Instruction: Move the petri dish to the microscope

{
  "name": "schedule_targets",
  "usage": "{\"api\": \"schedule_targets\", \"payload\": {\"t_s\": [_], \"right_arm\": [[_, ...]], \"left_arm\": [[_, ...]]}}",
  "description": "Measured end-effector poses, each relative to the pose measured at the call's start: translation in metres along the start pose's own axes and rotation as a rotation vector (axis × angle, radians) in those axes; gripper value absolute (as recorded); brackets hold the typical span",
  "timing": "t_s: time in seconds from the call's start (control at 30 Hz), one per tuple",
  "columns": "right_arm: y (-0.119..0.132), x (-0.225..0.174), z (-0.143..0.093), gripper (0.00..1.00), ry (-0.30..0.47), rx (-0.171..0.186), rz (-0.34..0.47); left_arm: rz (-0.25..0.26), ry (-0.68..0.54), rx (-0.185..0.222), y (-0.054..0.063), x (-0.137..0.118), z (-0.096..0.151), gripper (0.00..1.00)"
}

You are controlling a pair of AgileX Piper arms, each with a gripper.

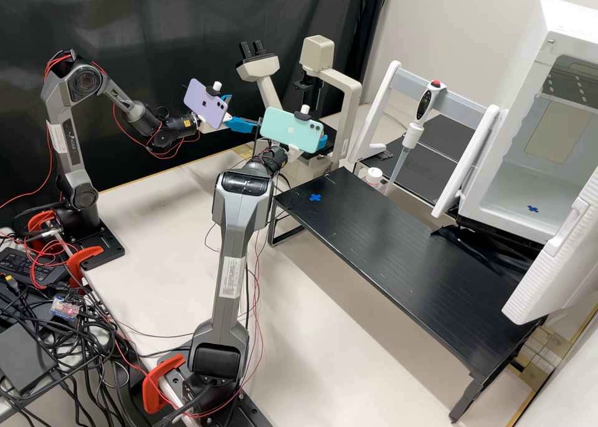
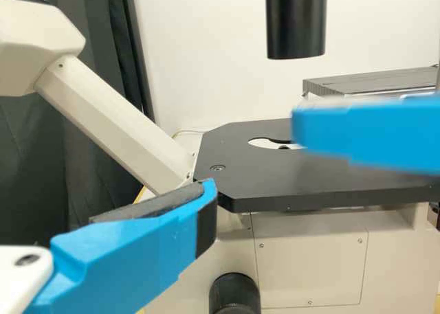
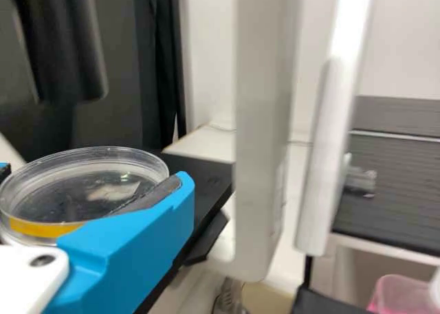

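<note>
In the right wrist view, the clear petri dish [image 3: 89,183], with a yellow band low on its wall, is held between the blue fingers [image 3: 130,242] of the right gripper [image 1: 322,142], close to the microscope [image 1: 350,93], though its overlap with the black stage [image 2: 275,180] makes it hard to say whether it is over that plate or just beside it. The left gripper [image 1: 244,111] is at the microscope too, its fingers [image 2: 130,259] spread well apart with nothing between them, in front of the stage.
</note>
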Motion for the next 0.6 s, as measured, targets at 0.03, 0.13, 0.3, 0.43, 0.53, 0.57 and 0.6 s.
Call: {"api": "schedule_targets", "payload": {"t_s": [0.03, 0.13, 0.3, 0.43, 0.53, 0.57, 0.6], "right_arm": [[-0.002, 0.001, 0.0, 0.0, -0.001, -0.007, -0.004], [-0.005, 0.006, 0.0, 0.0, 0.003, -0.042, -0.005], [-0.006, 0.017, -0.002, 0.0, -0.015, -0.03, 0.013], [-0.008, 0.026, -0.004, 0.0, -0.023, -0.05, 0.024], [-0.01, 0.032, -0.008, 0.0, -0.022, -0.058, 0.017], [-0.01, 0.034, -0.009, 0.0, -0.023, -0.061, 0.019], [-0.011, 0.037, -0.01, 0.0, -0.025, -0.065, 0.021]], "left_arm": [[0.0, 0.0, 0.0, 0.0, 0.0, 0.0, 1.0], [0.0, 0.0, 0.0, 0.0, 0.0, 0.0, 1.0], [0.0, 0.0, 0.0, 0.0, 0.0, 0.0, 1.0], [0.0, 0.0, 0.0, 0.0, 0.0, 0.0, 1.0], [0.0, 0.0, 0.0, 0.0, 0.0, 0.0, 1.0], [0.0, 0.0, 0.0, 0.0, 0.0, 0.0, 1.0], [0.0, 0.0, 0.0, 0.0, 0.0, 0.0, 1.0]]}}
